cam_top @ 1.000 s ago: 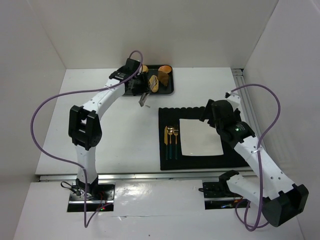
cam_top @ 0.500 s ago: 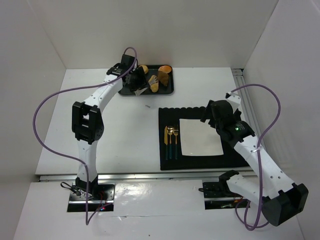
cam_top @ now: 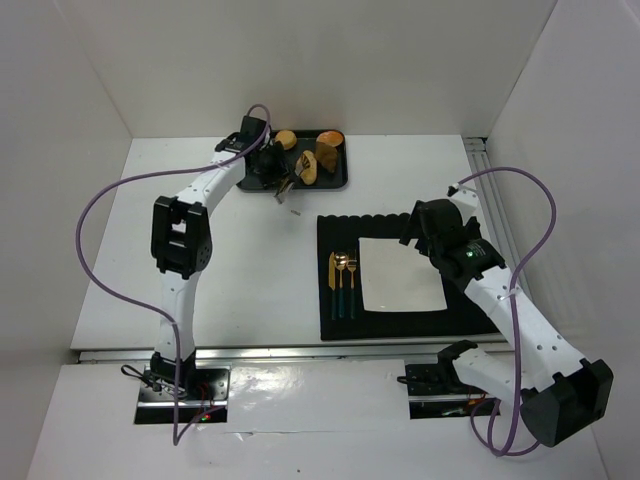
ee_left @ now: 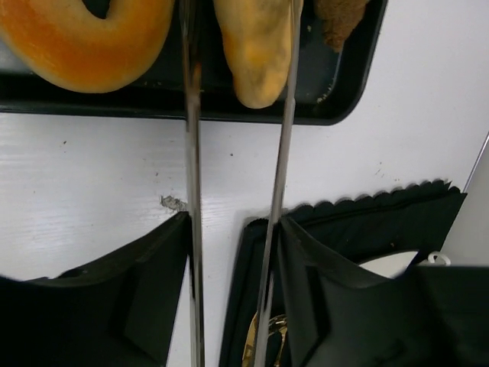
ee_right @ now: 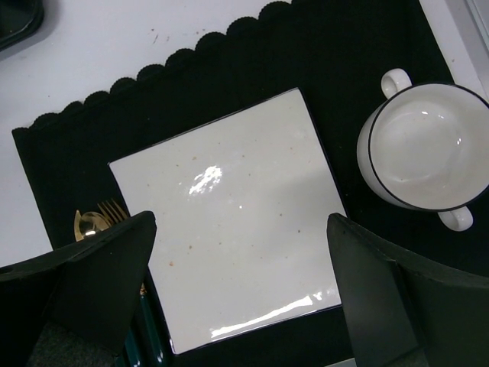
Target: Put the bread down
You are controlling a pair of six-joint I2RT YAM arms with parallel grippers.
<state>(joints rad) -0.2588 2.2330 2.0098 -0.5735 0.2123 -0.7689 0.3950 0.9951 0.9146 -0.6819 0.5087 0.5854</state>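
A long pale bread roll (ee_left: 256, 46) lies in the black tray (ee_left: 336, 99) at the table's back, with a round golden bagel (ee_left: 84, 38) to its left and a brown piece (ee_left: 340, 19) to its right. My left gripper (ee_left: 233, 229) is shut on metal tongs (ee_left: 191, 191). The tongs' two blades reach over the tray and stand either side of the roll's near end. In the top view the left gripper (cam_top: 270, 170) sits at the tray's (cam_top: 345, 165) left half. My right gripper (ee_right: 241, 229) hangs open and empty over the white square plate (ee_right: 229, 206).
The plate (cam_top: 400, 272) rests on a black scalloped placemat (cam_top: 340, 225), with gold-and-green cutlery (cam_top: 343, 285) to its left. A white two-handled bowl (ee_right: 424, 145) stands on the mat right of the plate. White walls close in the table.
The left arm's elbow has swung toward the back and the wrist has shifted left along the tray. The tongs' blades stand a little wider apart. The right arm has barely moved.
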